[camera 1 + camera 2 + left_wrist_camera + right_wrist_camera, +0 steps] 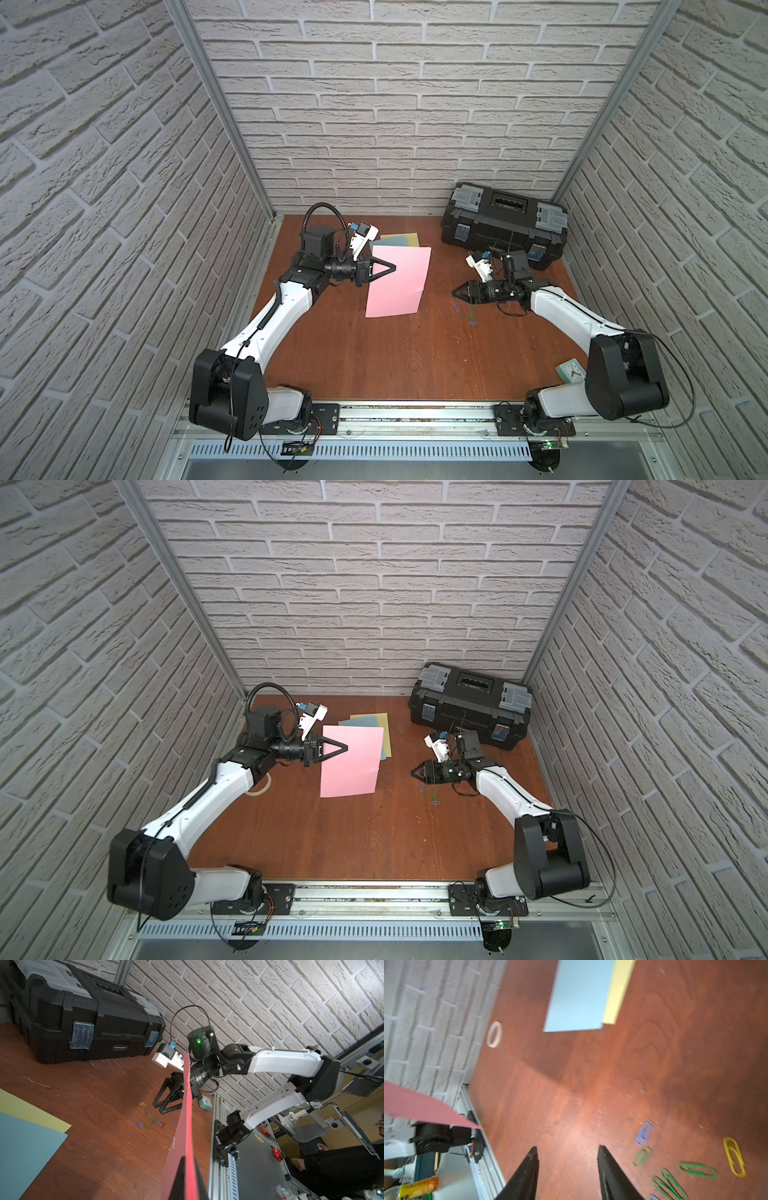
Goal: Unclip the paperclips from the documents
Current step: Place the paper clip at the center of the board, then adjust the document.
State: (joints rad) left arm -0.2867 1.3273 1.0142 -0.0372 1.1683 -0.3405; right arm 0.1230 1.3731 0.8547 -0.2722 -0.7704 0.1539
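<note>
On the wooden table [374, 357], the pink sheet [399, 286] is plain and smooth. The left gripper [392, 268] is clamped on its left edge and holds it raised and tilted. A pale fleck near its opposite edge may be a clip, but it is too small to tell. Behind it, the light blue sheet [579, 995] lies flat, overlapping the yellow sheet [618, 991]. The right gripper [567, 1147] is parted and empty, low over the wood. Just beside it lie the paperclips [697, 1170], loose blue, green and yellow wire loops scattered close together.

Toolbox badge [119, 1048]: roughly "GREATER"; rest illegible.
</note>
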